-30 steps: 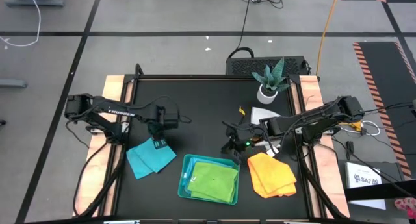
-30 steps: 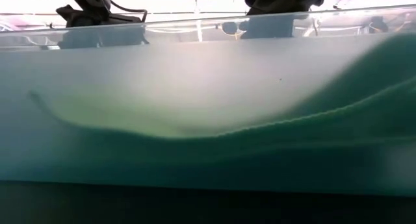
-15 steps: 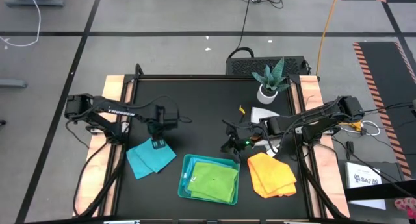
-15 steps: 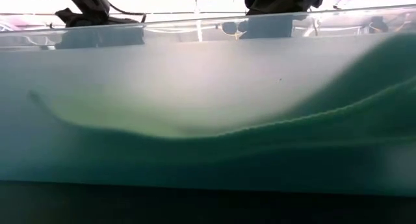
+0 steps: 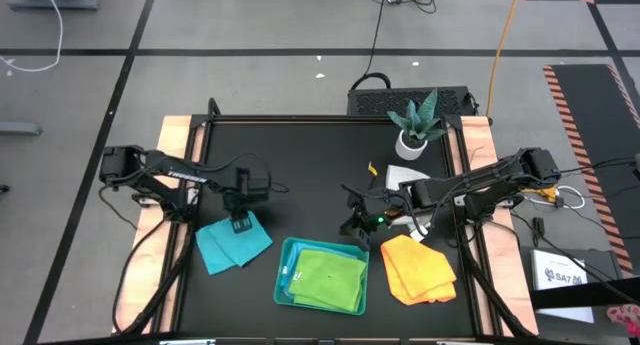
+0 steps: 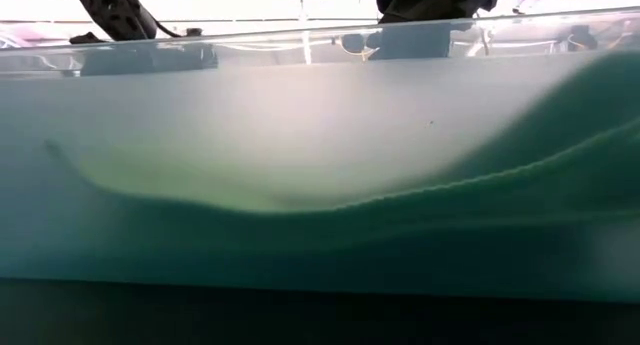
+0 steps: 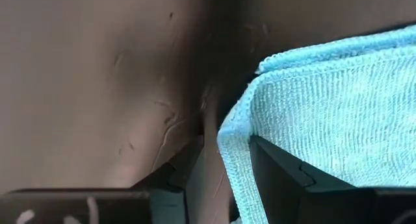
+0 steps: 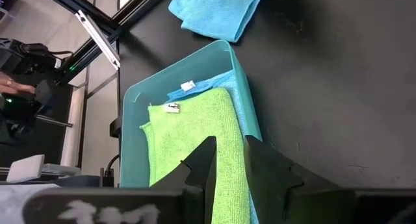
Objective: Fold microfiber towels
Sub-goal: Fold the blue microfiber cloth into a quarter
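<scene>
**Slight shift of the left arm over the turquoise towel**

Sits a touch lower than a second ago, as left gripper (image 5: 240,219), with its arm showing farther over at the low view's edge; everything else as before.

Hangs over the far edge of the folded turquoise towel (image 5: 233,241) at the table's (image 5: 300,155) front left. Straddles that towel's hem in the left wrist view: fingers (image 7: 279,175) narrowly parted, one on the cloth side, the other over bare table, the stitched edge between them and a dark slit still beside it, so not pinched.

Hovers near the table's middle, as right gripper (image 5: 352,223), just behind the teal tray (image 5: 283,275). Shows its fingers a narrow gap apart in its own wrist view and grips nothing.

Holds, in that tray, the lime green towel (image 5: 330,277) lying flat on top, with a second turquoise towel (image 8: 218,82) peeking from beneath at the far side. Fills almost the whole low view with its pale translucent wall (image 6: 320,135).

Lies folded on the table right of the tray: yellow-orange towel (image 5: 418,269). Lies farther back, partly under the right arm: pale grey-white towel (image 5: 408,174). Stands behind it at the far edge: small potted plant (image 5: 415,125).
</scene>
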Robot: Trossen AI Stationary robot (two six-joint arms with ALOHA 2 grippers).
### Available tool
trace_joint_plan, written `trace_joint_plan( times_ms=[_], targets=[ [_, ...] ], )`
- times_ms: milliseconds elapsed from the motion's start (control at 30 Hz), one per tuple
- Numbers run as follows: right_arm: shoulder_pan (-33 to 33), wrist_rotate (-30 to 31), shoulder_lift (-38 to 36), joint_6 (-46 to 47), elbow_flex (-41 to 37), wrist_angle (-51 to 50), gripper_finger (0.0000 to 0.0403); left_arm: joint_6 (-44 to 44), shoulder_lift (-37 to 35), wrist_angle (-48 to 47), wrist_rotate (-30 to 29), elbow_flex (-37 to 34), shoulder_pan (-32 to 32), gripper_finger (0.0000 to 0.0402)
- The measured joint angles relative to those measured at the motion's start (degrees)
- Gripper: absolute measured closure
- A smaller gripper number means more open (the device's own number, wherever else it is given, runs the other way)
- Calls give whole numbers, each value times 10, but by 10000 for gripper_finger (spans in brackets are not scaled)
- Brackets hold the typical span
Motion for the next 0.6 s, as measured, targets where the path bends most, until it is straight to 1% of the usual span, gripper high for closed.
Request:
trace_joint_plan(
  times_ms=[200, 600],
  targets=[
    [0, 0, 0, 0, 0, 0, 335, 2, 0, 12, 0, 4, 0, 275],
    [0, 0, 0, 0, 0, 0, 335, 18, 0, 21, -5, 52, 0, 275]
  ],
)
